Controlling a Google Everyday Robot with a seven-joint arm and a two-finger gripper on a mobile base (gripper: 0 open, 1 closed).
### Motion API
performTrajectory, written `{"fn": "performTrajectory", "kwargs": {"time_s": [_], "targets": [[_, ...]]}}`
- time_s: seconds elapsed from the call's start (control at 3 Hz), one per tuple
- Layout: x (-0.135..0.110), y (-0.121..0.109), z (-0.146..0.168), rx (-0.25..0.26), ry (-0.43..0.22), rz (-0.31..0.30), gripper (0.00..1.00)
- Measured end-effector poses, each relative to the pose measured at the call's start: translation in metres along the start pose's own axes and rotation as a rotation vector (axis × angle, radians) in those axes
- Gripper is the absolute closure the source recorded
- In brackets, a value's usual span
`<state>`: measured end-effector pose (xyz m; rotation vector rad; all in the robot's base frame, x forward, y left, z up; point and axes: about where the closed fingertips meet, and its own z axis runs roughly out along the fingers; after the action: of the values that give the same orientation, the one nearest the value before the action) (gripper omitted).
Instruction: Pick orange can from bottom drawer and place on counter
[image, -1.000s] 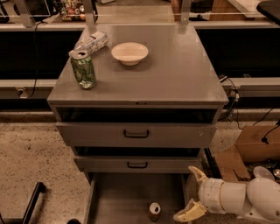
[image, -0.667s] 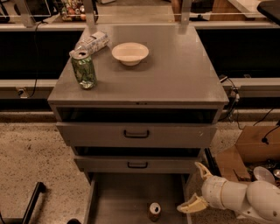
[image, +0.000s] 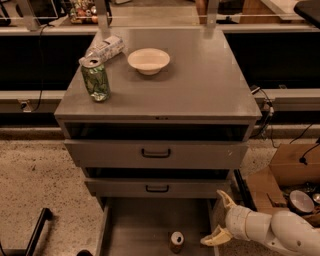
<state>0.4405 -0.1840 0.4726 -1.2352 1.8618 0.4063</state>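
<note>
Grey metal worktop (image: 200, 90) carries one green can (image: 95, 80), one bottle (image: 105, 49) lying on its side and one pale bowl (image: 148, 60), while we see the single orange can (image: 176, 241) upright on the floor of the pulled-out bottom drawer (image: 135, 225), below two upper drawers (image: 115, 153). Our end effector (image: 220, 220) hangs just right of that can at the drawer's right edge, fingers spread wide and gripping nothing, one cardboard box (image: 285, 167) behind it. Against the earlier frames it has moved lower and a little sideways, and the can has not moved.
</note>
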Motion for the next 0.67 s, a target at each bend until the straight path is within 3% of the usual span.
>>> {"fn": "performTrajectory", "kwargs": {"time_s": [0.33, 0.67], "targets": [[0.007, 0.007, 0.014, -0.069, 0.028, 0.003, 0.00], [0.035, 0.016, 0.054, -0.145, 0.041, -0.044, 0.00]]}}
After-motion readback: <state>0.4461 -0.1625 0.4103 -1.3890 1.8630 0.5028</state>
